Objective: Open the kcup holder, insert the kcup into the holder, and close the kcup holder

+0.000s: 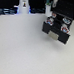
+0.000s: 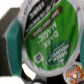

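In the wrist view the kcup [image 2: 47, 42] fills most of the picture, showing its white rim and a green lid with white lettering. My gripper [image 2: 44, 55] is shut on the kcup, with a teal finger pad [image 2: 11, 47] pressed against its side. In the exterior view the black boxy kcup holder [image 1: 55, 31] stands on the white table at the exterior view's right. A pale drawer part [image 1: 54, 36] sticks out at its front. My gripper [image 1: 52, 11] hangs just above the holder's back edge. The kcup itself is too small to make out in the exterior view.
A tall white bottle-shaped object [image 1: 23, 3] stands at the back on the exterior view's left. The white table [image 1: 24, 49] spreads out in front of the holder. A small colourful round object [image 2: 75, 71] shows past the kcup in the wrist view.
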Robot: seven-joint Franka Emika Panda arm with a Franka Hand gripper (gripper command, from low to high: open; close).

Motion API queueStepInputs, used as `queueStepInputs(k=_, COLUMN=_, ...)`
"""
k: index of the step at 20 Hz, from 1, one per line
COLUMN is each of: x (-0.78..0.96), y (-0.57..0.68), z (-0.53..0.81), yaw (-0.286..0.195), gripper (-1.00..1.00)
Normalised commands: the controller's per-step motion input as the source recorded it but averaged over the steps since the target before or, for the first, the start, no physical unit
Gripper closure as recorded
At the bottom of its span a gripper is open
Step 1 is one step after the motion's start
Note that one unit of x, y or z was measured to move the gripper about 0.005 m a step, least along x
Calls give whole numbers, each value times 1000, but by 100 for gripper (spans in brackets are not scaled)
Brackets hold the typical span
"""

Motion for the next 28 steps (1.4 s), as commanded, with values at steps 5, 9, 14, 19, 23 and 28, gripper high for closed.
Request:
queueStepInputs(k=5, x=198, y=555, z=170, yaw=66, gripper=100)
queueStepInputs(k=9, x=337, y=551, z=108, yaw=65, gripper=100)
queueStepInputs(k=14, x=529, y=553, z=66, yaw=50, gripper=100)
queueStepInputs(k=19, x=552, y=503, z=55, yaw=45, gripper=100)
queueStepInputs(k=23, x=451, y=491, z=37, yaw=55, gripper=100)
queueStepInputs(k=28, x=-105, y=226, z=-27, yaw=159, gripper=100)
